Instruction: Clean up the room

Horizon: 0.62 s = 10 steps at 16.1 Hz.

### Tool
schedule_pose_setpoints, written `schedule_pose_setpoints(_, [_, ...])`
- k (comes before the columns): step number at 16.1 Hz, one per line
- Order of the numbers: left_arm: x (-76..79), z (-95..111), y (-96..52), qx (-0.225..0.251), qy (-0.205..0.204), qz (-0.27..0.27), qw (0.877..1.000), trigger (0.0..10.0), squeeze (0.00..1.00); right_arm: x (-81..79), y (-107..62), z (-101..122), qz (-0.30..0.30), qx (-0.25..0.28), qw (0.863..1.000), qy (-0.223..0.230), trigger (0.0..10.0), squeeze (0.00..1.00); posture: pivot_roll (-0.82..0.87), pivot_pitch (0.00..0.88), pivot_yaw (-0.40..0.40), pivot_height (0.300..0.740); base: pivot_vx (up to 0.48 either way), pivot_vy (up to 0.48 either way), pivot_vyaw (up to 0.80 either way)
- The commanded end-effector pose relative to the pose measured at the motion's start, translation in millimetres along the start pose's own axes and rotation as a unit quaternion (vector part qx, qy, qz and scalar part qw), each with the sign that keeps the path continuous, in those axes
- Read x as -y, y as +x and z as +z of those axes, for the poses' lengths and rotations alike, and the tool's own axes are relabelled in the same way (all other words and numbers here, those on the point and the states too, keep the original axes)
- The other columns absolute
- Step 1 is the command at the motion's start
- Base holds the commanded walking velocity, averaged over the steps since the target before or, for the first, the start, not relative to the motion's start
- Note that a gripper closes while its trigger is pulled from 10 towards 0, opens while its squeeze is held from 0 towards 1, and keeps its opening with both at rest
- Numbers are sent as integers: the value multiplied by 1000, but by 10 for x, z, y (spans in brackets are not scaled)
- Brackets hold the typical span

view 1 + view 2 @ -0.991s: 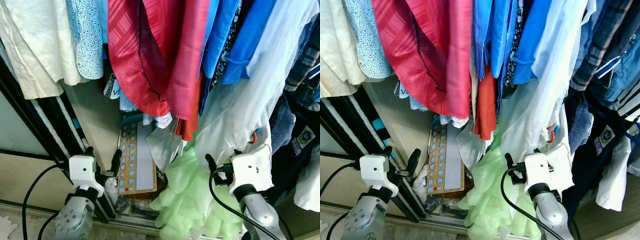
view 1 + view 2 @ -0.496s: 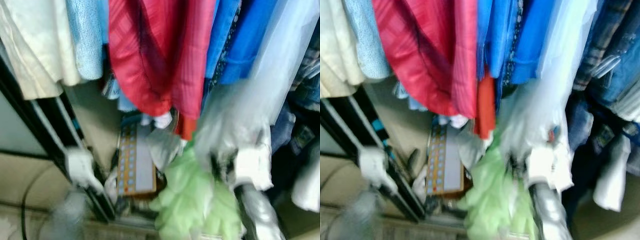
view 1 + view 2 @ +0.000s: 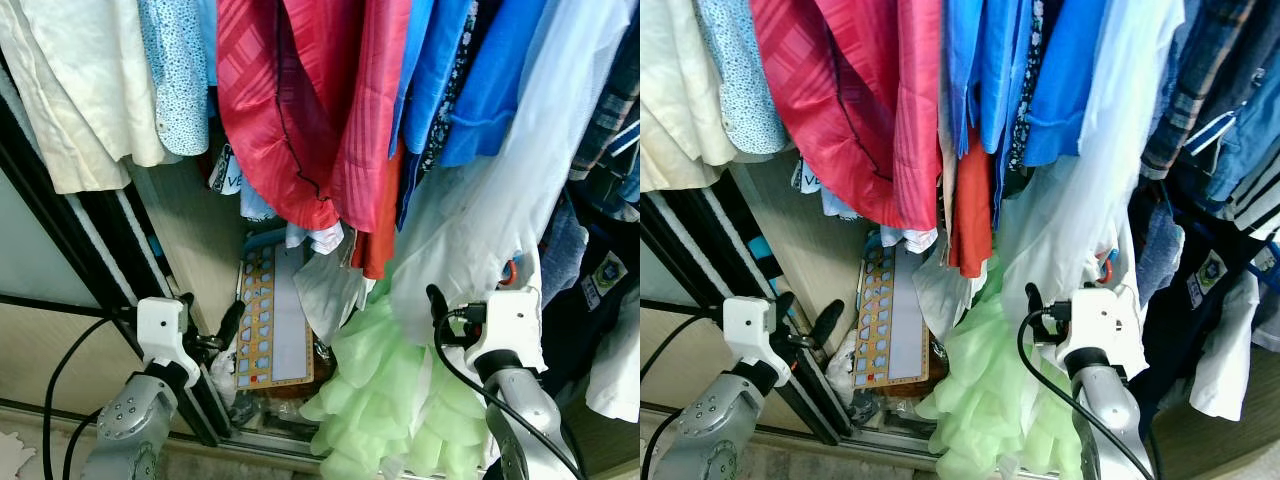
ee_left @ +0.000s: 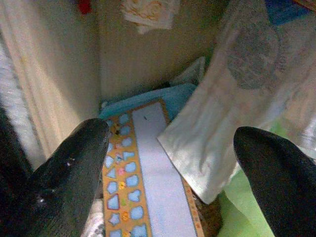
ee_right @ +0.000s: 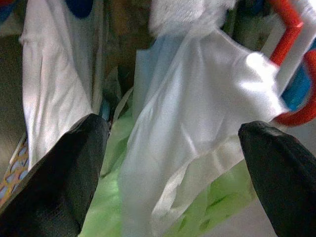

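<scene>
Inside an open wardrobe, a row of hanging clothes crowds the upper part of the head views: a cream shirt, a pale blue speckled blouse, a glossy red striped garment, bright blue tops and a long sheer white garment reaching well down. Below them, on the wardrobe floor, a flat orange-bordered board with blue shape cut-outs lies beside the beige wooden side wall, with a crumpled white cloth just beside it and a frilly pale green garment heaped to its right. The left gripper hangs low by the black sliding-door frame, its two black fingers spread wide apart, pointing toward the board. The right gripper sits against the sheer white garment above the green heap, fingers likewise spread and gripping nothing, with a red plastic hanger hook close ahead.
</scene>
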<state>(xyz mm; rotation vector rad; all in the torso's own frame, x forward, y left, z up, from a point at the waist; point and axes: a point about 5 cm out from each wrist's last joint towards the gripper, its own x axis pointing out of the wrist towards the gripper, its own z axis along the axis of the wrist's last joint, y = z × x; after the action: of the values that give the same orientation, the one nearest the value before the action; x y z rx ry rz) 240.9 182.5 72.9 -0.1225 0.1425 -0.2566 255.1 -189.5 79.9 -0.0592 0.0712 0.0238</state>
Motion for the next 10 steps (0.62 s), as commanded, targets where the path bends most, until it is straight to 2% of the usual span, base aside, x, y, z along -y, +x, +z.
schedule_pose_setpoints(1, [32, 23, 0, 0, -1, -13, 1000, 10000, 0, -33, -6, 26, 8, 3, 1000, -7, 10000, 0, -60, 0, -14, 740, 0, 0, 0])
schedule_pose_setpoints(2, [79, 23, -48, -2, -2, -22, 1000, 10000, 0, -67, -29, 7, 8, -1, 1000, -24, 10000, 0, -53, 0, -21, 740, 0, 0, 0])
schedule_pose_setpoints(4, [98, 6, -122, -6, -6, -21, 1000, 10000, 0, -137, -65, -14, 30, -5, 999, -26, 10000, 0, -46, 0, -26, 740, 0, 0, 0])
schedule_pose_setpoints(7, [63, 0, -178, -11, -2, -14, 1000, 10000, 0, -204, -101, 68, 54, 20, 995, -80, 10000, 0, -34, 0, -30, 740, 0, 0, 0])
schedule_pose_setpoints(8, [58, 4, -183, -11, -1, -12, 1000, 10000, 0, -198, -96, 77, 47, 20, 995, -82, 10000, 0, -34, 0, -32, 740, 0, 0, 0])
schedule_pose_setpoints(10, [92, -36, -263, -23, -2, -14, 1000, 10000, 0, -143, -148, -3, 33, -16, 998, -54, 10000, 0, -31, 0, -38, 740, 0, 0, 0])
